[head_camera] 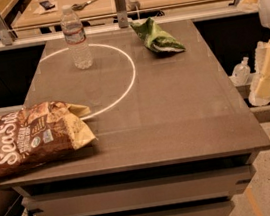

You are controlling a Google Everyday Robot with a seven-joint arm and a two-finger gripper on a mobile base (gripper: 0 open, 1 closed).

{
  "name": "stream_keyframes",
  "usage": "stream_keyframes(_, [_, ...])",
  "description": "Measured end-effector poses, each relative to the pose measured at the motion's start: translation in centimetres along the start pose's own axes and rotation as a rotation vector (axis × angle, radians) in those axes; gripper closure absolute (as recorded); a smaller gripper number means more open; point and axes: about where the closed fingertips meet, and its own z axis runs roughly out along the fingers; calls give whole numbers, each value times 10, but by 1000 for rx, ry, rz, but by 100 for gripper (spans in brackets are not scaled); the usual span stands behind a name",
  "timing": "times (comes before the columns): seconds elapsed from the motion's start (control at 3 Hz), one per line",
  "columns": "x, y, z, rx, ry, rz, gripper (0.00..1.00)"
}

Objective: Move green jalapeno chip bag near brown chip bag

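Note:
The green jalapeno chip bag [156, 37] lies on the far right part of the brown table [177, 119], near its back edge. The brown chip bag [28, 137], with white "Sea Salt" lettering, lies at the table's near left corner and hangs a little over the left edge. My gripper [266, 82] shows as pale blocks at the right edge of the view, off the table's right side and well apart from both bags. It holds nothing that I can see.
A clear water bottle [76, 38] stands at the far left of the table, inside a white circle [131, 77] marked on the top. A metal rail and desks run behind the table. A small bottle [241, 71] sits to the right of the table.

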Motion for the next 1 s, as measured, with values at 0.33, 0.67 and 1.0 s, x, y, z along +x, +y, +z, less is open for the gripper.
stream_keyframes(0.33, [0, 0, 0, 0, 0, 0, 0])
stream_keyframes(0.67, [-1, 0, -2, 6, -2, -1, 17])
stream_keyframes(1.0, [-2, 0, -3, 12, -3, -2, 29])
